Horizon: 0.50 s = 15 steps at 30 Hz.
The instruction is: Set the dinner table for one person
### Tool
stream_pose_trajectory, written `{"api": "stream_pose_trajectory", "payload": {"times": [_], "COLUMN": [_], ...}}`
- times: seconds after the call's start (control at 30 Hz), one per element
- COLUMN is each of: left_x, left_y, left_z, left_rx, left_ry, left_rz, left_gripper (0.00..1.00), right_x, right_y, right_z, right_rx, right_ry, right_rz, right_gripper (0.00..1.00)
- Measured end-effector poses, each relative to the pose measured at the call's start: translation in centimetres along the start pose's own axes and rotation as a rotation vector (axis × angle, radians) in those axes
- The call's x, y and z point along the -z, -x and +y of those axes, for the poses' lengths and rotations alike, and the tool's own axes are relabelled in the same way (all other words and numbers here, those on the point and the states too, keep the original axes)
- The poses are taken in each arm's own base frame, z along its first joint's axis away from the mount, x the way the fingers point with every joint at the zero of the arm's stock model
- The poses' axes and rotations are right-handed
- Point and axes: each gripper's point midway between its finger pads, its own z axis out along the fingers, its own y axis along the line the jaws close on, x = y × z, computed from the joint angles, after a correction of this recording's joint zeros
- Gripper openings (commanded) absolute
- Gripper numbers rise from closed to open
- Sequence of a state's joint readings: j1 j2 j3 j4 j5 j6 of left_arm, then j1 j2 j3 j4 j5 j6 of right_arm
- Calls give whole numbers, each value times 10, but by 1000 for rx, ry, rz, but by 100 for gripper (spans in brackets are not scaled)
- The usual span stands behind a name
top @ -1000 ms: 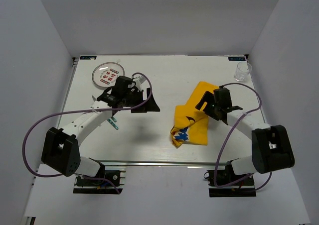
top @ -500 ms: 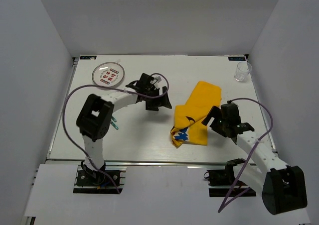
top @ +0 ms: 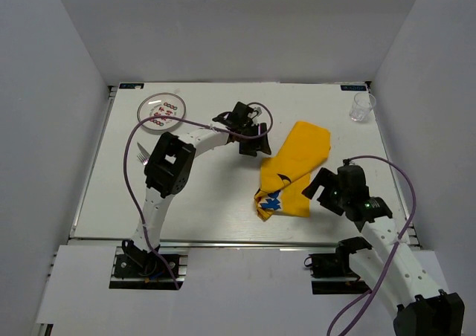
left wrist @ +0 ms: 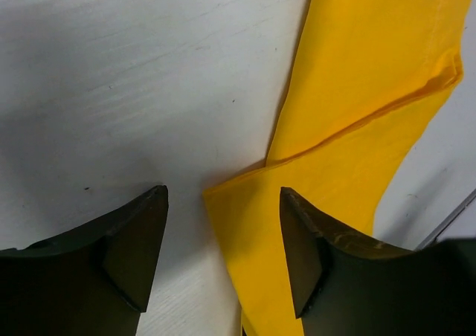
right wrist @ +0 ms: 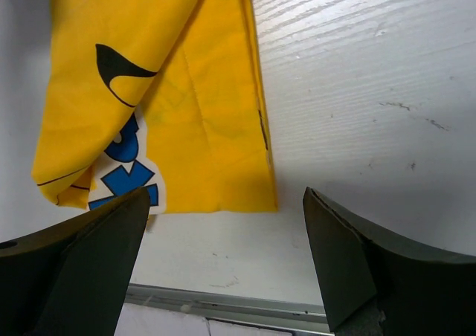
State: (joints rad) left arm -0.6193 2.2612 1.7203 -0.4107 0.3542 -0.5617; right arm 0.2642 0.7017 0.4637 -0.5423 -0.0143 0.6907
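- The dinner table lies under the yellow placemat and spreads out white on every side of it, with its metal rail on the near side of the cloth
- The placemat is folded and rumpled, running at a slant, its blue print bunched at the near left corner
- My left gripper sits at the placemat's far left edge. In the wrist view its fingers stand apart, holding nothing, with a folded corner of the cloth showing between them
- My right gripper hovers just off the placemat's near right corner, jaws wide apart and empty
- The plate is well off to the far left of the placemat and the clear glass off to its far right, neither yet in place
- I judge the step in hand to be spreading the placemat flat, early in the task
- Next I need to lower the left fingers around that corner, pinch only the top layer, and let the right gripper take the near corner so the two can draw the fold open
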Motion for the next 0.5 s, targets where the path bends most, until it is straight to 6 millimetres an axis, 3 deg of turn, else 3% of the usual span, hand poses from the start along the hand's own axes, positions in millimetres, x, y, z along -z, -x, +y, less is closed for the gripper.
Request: {"api": "stream_pose_trajectory", "payload": {"times": [0.27,0.37,0.4,0.43,0.5], "left_x": [3,1,1,0,-2], "left_y": [-25,-32,-34,-36,-39], "left_z": [1,-1,-1,-3,-2], "left_rx": [-12,-9,-8,-6,-1], "left_ry": [45,59,61,63,76], "left_rz": [47,61,63,64,66], "left_gripper": [49,46,43,30,18], "right_x": [3,3,3,3,3], "right_y": [3,3,3,3,3], "right_z": [-2,-2,-2,-2,-2], "right_rx": [9,11,11,13,15], "right_ry": [-28,-32,-31,-31,-29], "right_rz": [6,11,10,9,12], "right_gripper": [89,89,89,89,89]}}
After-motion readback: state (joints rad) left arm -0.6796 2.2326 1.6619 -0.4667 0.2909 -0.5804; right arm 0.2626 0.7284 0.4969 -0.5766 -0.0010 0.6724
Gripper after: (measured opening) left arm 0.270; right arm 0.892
